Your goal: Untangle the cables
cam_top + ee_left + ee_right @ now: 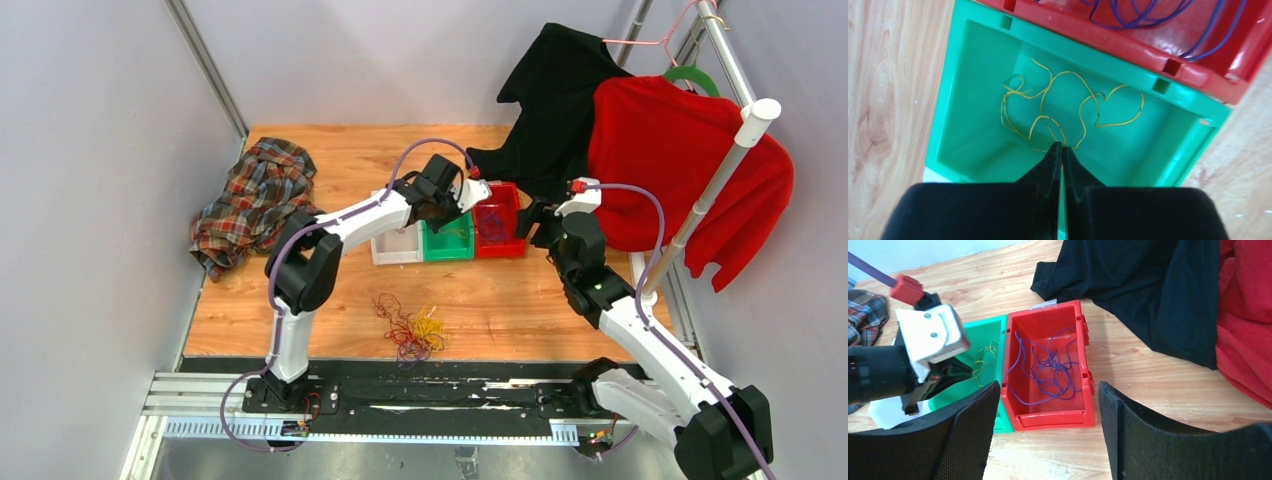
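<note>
A tangle of dark red, yellow and purple cables (410, 325) lies on the wooden table near the front edge. My left gripper (1062, 146) hangs over the green bin (948, 100), its jaws shut on a thin yellow cable (1068, 100) that curls across the bin floor. It also shows in the top view (440, 210). Purple cables (1048, 365) lie in the red bin (1053, 417) next to it. My right gripper (1049, 386) is open and empty, above the table just to the right of the red bin.
A white bin (395, 245) stands left of the green one. A plaid shirt (255, 200) lies at the far left. A black garment (560, 100) and a red sweater (680, 170) hang from a rack (715, 180) at the right.
</note>
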### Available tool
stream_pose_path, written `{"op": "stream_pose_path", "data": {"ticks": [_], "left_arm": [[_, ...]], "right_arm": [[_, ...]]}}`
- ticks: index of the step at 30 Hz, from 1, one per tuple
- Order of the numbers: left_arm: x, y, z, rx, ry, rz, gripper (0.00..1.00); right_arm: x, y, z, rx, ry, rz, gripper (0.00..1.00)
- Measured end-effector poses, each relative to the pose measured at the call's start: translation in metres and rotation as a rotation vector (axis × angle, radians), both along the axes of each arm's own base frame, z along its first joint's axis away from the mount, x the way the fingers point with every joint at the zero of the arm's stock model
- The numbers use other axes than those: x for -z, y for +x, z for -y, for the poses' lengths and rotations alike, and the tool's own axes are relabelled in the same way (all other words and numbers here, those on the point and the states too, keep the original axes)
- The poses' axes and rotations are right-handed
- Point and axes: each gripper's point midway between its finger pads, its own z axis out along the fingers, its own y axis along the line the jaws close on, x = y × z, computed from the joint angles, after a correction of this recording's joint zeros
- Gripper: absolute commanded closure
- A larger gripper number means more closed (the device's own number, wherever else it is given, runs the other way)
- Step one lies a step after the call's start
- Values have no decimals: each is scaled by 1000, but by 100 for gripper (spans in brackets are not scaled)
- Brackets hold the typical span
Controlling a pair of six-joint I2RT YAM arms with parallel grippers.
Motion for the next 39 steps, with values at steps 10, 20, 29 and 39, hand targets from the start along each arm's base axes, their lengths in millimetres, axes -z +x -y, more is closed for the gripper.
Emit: {"op": "stream_pose_path", "data": {"ticks": [10, 20, 29, 39], "left_arm": [[-21, -3, -7, 28, 58, -22, 5], [-107, -69, -50, 161, 23, -57, 2], [-48, -187, -101, 378, 120, -350, 4], [12, -221, -111, 484, 209, -474, 11]], "right_arm": [[3, -2, -2, -14, -2, -13, 28], [2, -9, -11, -76, -18, -28, 26], [7, -19, -26, -155, -37, -47, 27], [6, -25, -38, -232, -20, -51, 32]]}}
